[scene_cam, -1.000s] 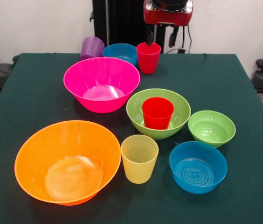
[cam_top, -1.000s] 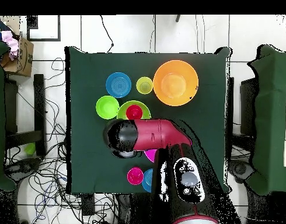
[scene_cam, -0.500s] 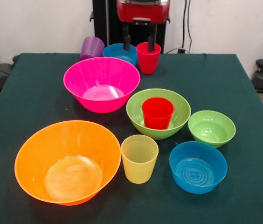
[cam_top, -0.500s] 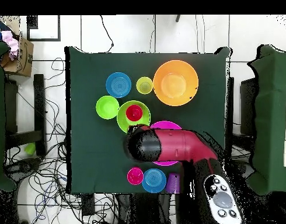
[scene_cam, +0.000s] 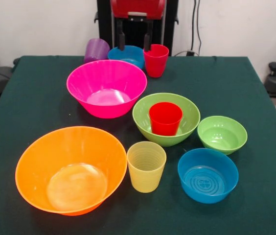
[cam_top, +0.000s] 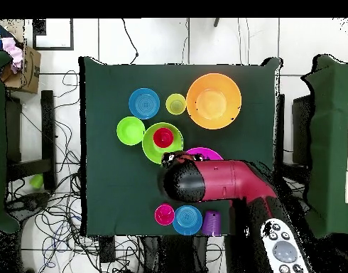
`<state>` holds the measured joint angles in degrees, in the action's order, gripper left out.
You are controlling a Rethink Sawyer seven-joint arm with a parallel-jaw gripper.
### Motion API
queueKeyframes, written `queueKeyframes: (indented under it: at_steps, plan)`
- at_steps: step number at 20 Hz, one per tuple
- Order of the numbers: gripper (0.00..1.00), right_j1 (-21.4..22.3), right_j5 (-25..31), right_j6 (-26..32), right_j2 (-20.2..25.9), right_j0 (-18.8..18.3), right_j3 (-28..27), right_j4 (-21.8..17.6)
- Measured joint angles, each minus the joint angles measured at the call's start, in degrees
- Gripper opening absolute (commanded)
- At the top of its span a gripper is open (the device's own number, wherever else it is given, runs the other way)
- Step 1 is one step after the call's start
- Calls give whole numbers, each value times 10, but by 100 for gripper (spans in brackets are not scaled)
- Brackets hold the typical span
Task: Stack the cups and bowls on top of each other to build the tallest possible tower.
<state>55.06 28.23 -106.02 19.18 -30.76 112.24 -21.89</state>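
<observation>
Where the green table [scene_cam: 40, 88] meets a white wall [scene_cam: 236, 24], the pincer [scene_cam: 134, 41] hangs spread — empty.

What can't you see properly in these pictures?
- Front view: the hand shows two dark fingers, but the arm above is cut off by the top edge.
- Overhead view: the arm covers most of the hot pink bowl.
- Front view: the purple cup is partly hidden behind the hot pink bowl.

We see a cup [scene_cam: 165, 118] standing inside the middle bowl [scene_cam: 166, 119]. In the front view, the big bowl [scene_cam: 106, 88] sits behind and left of it, the biggest bowl [scene_cam: 71, 169] in front at the left, a ribbed cup [scene_cam: 146, 166] just right of that.
</observation>
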Motion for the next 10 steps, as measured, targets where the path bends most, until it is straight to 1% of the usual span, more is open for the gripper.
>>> queueKeyframes:
  at_steps: [6,10]
  plan:
    - [100,-9,0,0,32,4,0,-18]
    - [100,-23,0,0,38,15,-1,-29]
